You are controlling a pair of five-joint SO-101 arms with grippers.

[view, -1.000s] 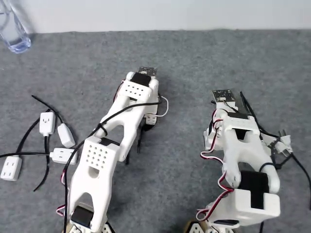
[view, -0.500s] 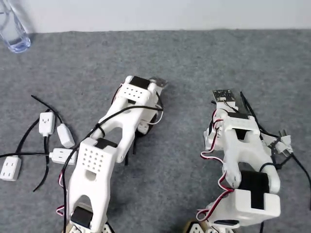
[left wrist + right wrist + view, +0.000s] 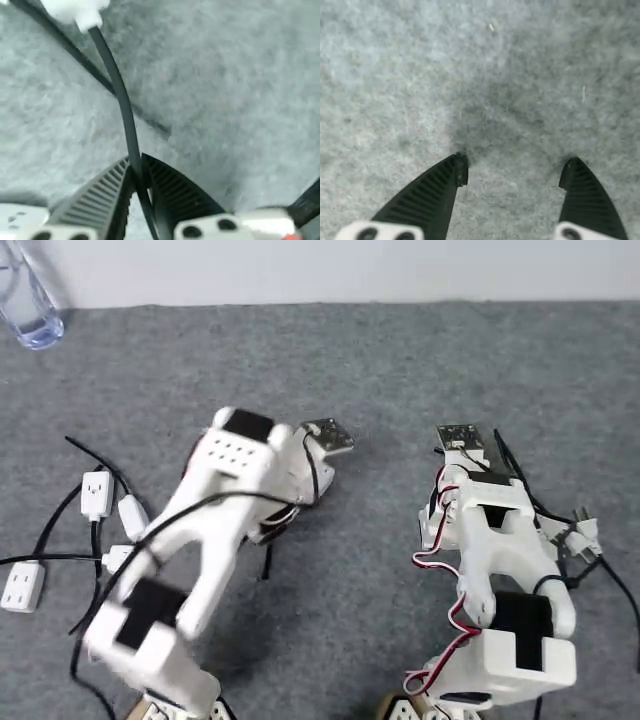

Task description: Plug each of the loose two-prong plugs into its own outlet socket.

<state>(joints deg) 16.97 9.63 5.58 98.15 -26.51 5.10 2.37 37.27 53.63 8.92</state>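
A black rubber cord [image 3: 122, 107] runs from a white plastic end piece [image 3: 75, 11] straight down into the left gripper [image 3: 136, 162], whose ribbed black fingers [image 3: 107, 192] are clenched on the cord itself, not on the white piece. Whether that piece is a plug or a socket cannot be told. A second, thinner black cable [image 3: 85, 62] crosses the grey felt surface [image 3: 240, 90] behind it.

From the high view, the white left arm [image 3: 215, 510] slants over the left half of the surface. Just beside it lie a white cube-shaped outlet socket [image 3: 97, 493], a rounded white plug body [image 3: 132, 517] close to it, and a second white outlet socket [image 3: 22, 587] nearer the edge, all joined by black leads.

The right gripper [image 3: 515, 170] is released, its two fingers spread wide just over bare felt. Beside the right arm [image 3: 500, 540], a small white two-prong plug [image 3: 585, 530] rests among black cables.

A clear plastic bottle [image 3: 28, 305] stands in the far corner.
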